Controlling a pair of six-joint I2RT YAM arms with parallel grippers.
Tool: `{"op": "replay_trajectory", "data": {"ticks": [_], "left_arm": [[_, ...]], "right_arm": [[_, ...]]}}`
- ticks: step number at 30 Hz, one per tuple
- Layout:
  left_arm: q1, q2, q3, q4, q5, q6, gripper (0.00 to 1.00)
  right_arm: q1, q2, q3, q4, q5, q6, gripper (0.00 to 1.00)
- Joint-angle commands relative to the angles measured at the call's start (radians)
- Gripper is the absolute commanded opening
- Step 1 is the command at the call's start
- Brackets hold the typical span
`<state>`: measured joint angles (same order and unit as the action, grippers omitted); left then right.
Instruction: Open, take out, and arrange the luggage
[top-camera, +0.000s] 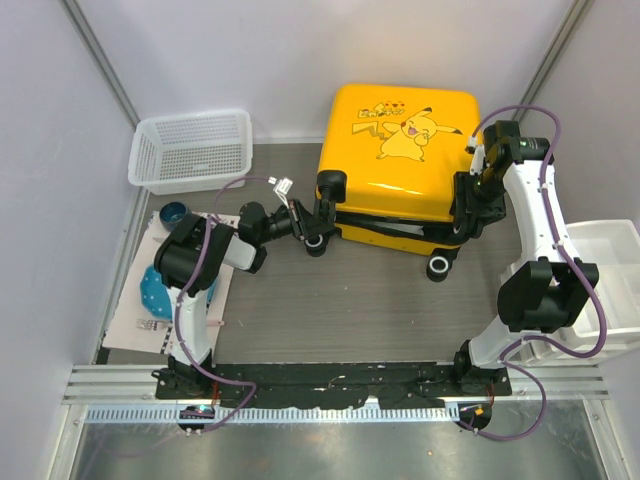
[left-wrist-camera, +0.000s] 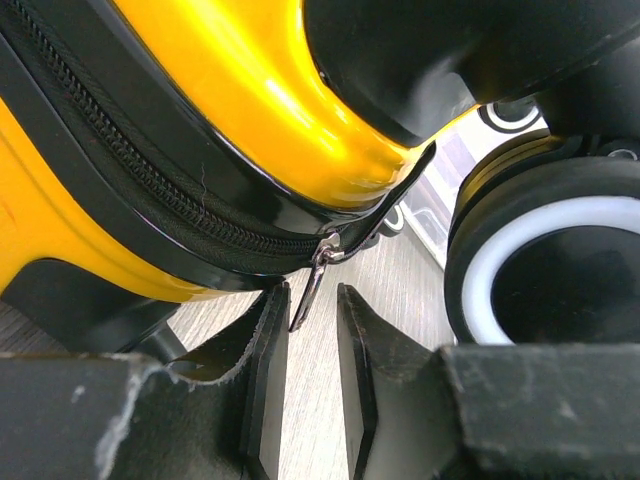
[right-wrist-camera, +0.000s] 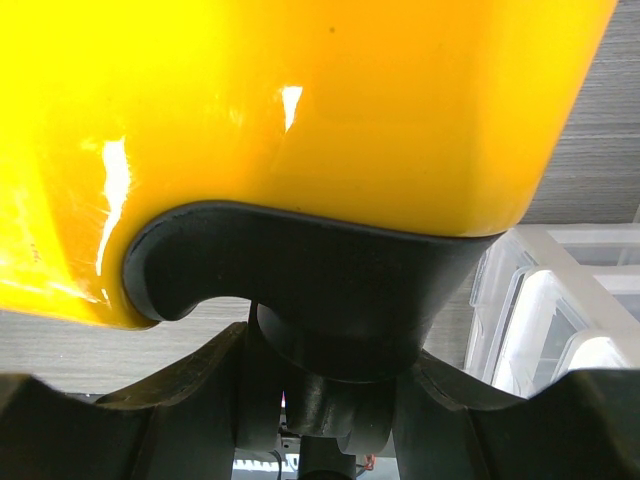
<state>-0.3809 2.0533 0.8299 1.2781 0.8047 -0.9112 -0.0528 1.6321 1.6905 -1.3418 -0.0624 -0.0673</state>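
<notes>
The yellow luggage (top-camera: 400, 150) with a cartoon print lies flat at the back of the table, its black zip band (left-wrist-camera: 130, 190) closed. My left gripper (top-camera: 318, 238) is at its near left corner. In the left wrist view a small metal zip pull (left-wrist-camera: 310, 285) hangs between the fingertips of the left gripper (left-wrist-camera: 313, 310). The jaws stand narrowly apart, and the pull's tip rests against the left finger. My right gripper (top-camera: 468, 215) is at the near right corner. There the right gripper (right-wrist-camera: 330, 390) is shut on the black wheel mount (right-wrist-camera: 330, 290) under the yellow shell (right-wrist-camera: 300, 100).
A white mesh basket (top-camera: 190, 150) stands at the back left. White plastic bins (top-camera: 610, 260) sit at the right edge. Blue items lie on a pale sheet (top-camera: 160, 285) at the left. A black wheel with a white ring (left-wrist-camera: 560, 260) is close beside the left fingers.
</notes>
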Motion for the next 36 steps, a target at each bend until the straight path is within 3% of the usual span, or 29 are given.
{"op": "replay_trajectory", "data": {"ticks": [1,2,5,6,15,20,25,36], "left_arm": [[0.0,-0.07,0.02,0.173,-0.019,-0.003,0.28],[0.0,-0.068,0.02,0.173,-0.019,-0.002,0.27],[0.002,-0.071,0.018,0.164,-0.033,0.001,0.12],[0.004,-0.073,0.017,0.158,-0.039,0.005,0.0],[0.056,-0.197,-0.052,-0.028,-0.12,0.164,0.0],[0.06,-0.32,-0.066,-0.353,-0.153,0.464,0.0],[0.074,-0.323,0.003,-0.607,-0.275,0.627,0.0],[0.094,-0.242,0.161,-0.7,-0.309,0.868,0.0]], "right_arm": [[0.005,-0.058,0.024,0.029,-0.042,-0.039,0.0],[0.005,-0.057,0.024,0.029,-0.042,-0.039,0.01],[0.005,-0.057,0.026,0.029,-0.04,-0.037,0.01],[0.005,-0.058,0.026,0.029,-0.04,-0.037,0.01],[-0.024,-0.072,0.043,0.013,-0.027,-0.042,0.0],[-0.061,-0.066,0.051,0.007,-0.024,-0.043,0.0],[-0.084,-0.066,0.04,0.004,-0.022,-0.06,0.01],[-0.117,-0.057,0.021,0.001,-0.036,-0.103,0.01]]}}
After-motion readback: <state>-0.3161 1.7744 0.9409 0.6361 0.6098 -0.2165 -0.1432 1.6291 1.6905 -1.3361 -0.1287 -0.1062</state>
